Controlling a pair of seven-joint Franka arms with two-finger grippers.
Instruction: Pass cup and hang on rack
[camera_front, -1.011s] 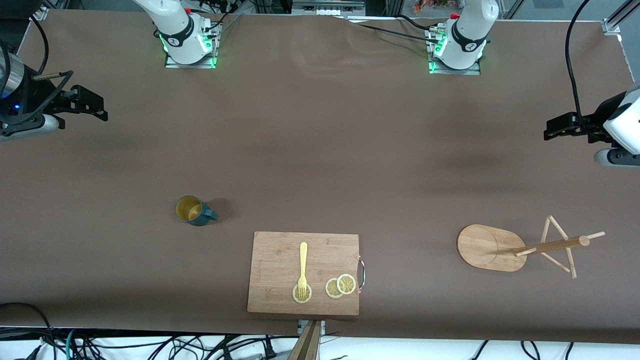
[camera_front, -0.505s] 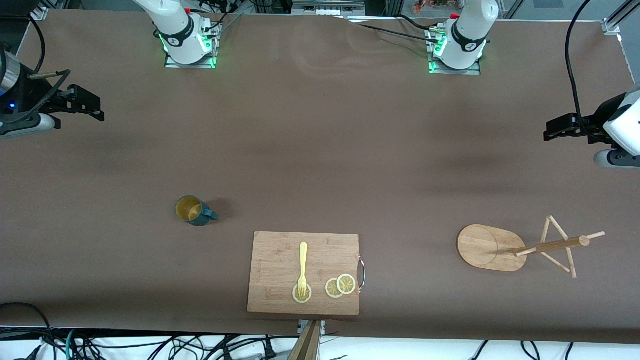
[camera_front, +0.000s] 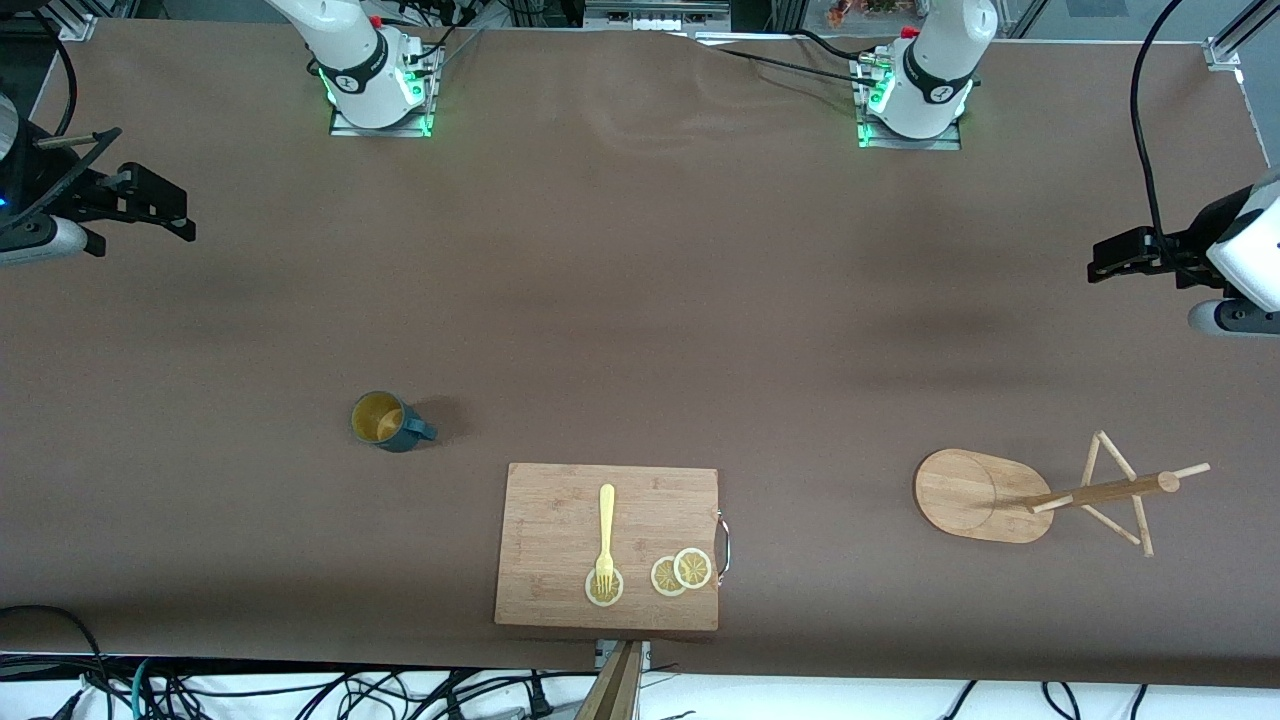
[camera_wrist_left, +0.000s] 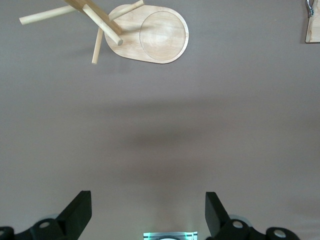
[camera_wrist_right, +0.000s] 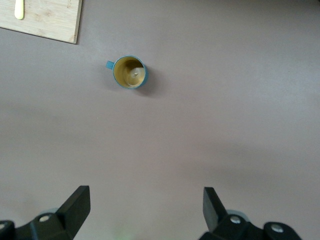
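Both grippers empty, jaws wide – cup and rack untouched.
Cup (camera_front: 382, 420) upright on the worktop (camera_front: 640, 300) toward the right arm's end, handle facing the cutting board (camera_front: 608, 545). Rack (camera_front: 1010, 493) stands toward the left arm's end. Right gripper (camera_front: 165, 208) over the worktop edge at its own end, left gripper (camera_front: 1110, 262) over bare worktop at its end – nothing held.
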